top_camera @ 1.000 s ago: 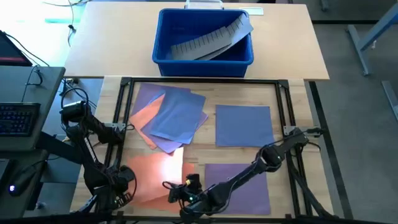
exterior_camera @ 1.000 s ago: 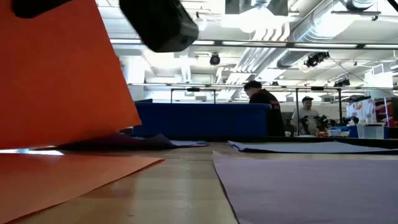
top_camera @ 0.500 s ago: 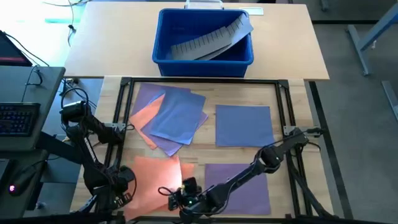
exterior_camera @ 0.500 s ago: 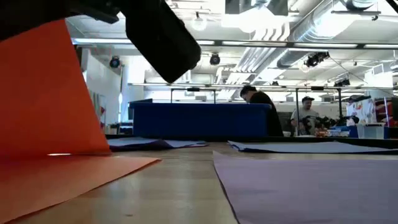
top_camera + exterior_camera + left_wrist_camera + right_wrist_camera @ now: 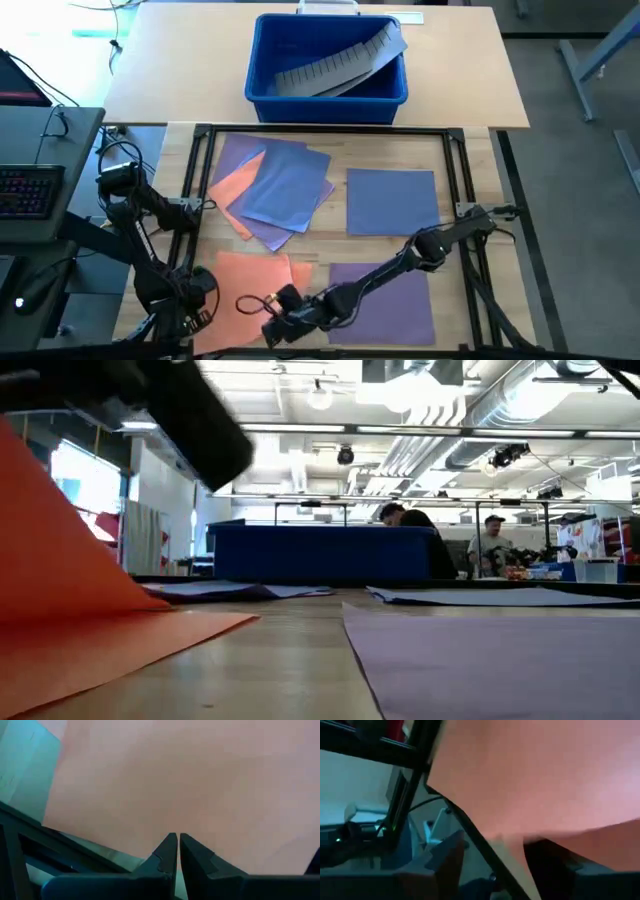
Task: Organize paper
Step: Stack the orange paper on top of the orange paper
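Your right gripper (image 5: pixel 262 312) has let go of the edge of the orange sheet (image 5: pixel 250 285), letting it sink back down. Paper is light, limp, slippery: hold at the edge. Left gripper (image 5: pixel 174 851), fingers nearly together, empty, waits beside the sheet.

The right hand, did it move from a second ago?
Yes. In the high view the right hand has slid left along the table's near edge, farther from the purple sheet and over the orange sheet.
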Robot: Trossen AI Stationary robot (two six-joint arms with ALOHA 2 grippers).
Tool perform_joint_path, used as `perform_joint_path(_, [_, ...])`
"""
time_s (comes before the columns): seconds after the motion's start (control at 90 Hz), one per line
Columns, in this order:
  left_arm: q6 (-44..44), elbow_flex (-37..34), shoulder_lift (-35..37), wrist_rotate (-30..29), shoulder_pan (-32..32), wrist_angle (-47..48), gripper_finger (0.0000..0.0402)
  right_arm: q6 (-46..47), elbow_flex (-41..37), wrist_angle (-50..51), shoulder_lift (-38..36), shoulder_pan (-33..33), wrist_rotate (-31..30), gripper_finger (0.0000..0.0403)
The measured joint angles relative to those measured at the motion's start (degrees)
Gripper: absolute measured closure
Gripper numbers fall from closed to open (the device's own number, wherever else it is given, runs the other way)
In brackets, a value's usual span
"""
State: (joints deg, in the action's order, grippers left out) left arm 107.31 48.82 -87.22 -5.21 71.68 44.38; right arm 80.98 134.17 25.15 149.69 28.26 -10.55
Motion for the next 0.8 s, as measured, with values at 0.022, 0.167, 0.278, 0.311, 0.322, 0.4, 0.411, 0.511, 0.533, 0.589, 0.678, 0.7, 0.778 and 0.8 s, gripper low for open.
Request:
perform_joint_path(0.022, [0.0,0.0,0.0,0.0,0.0,0.0,0.0402,0.81,0.0,0.48,0.0,-0.51,0.99,0.0211])
perform_joint_path(0.167, [-0.02,0.0,0.0,0.02,0.0,0.0,0.0402,6.68,0.0,4.87,0.0,-3.34,10.1,0.021])
perform_joint_path(0.278, [-0.02,0.0,0.0,0.02,0.0,-0.02,0.0402,6.27,-0.01,4.48,0.0,-4.15,16.41,0.021])
perform_joint_path(0.311, [-0.02,0.0,0.0,0.02,0.0,0.0,0.0402,6.09,0.0,4.18,0.0,-4.15,18.15,0.021])
perform_joint_path(0.322, [-0.02,0.0,0.0,0.04,0.0,0.0,0.0402,6.05,0.0,4.15,0.0,-4.13,18.66,0.021])
perform_joint_path(0.4, [-0.02,0.0,0.0,0.03,0.0,0.0,0.0402,5.98,0.0,4.37,0.0,-3.65,21.15,0.021])
perform_joint_path(0.411, [-0.02,0.0,0.0,0.04,0.0,-0.01,0.0402,5.98,0.0,4.49,0.0,-3.56,21.26,0.021])
perform_joint_path(0.511, [-0.02,0.0,0.0,0.0,0.0,0.0,0.0402,6.02,-0.01,6.71,0.0,-2.65,20.16,0.021])
perform_joint_path(0.533, [-0.02,0.0,0.0,0.0,0.0,0.0,0.0402,6.07,0.0,7.25,0.0,-2.48,19.71,0.021])
perform_joint_path(0.589, [-0.02,0.0,0.0,-0.1,0.0,-0.02,0.0402,6.56,-0.01,8.88,0.0,-2.16,18.52,0.021])
perform_joint_path(0.678, [-0.02,0.0,0.0,-0.24,0.0,0.0,0.0402,7.58,0.0,12.03,-0.02,-1.9,15.92,0.021])
perform_joint_path(0.7, [-0.02,0.0,0.0,-0.25,0.0,0.0,0.0402,7.68,-0.01,12.55,-0.02,-1.93,15.41,0.021])
perform_joint_path(0.778, [-0.02,0.02,0.02,-0.33,0.0,0.0,0.0402,7.68,-0.01,13.84,-0.02,-2.2,14.89,0.021])
perform_joint_path(0.8, [-0.02,0.02,0.02,-0.33,0.0,0.0,0.0402,7.61,-0.01,13.96,-0.02,-2.28,14.79,0.021])
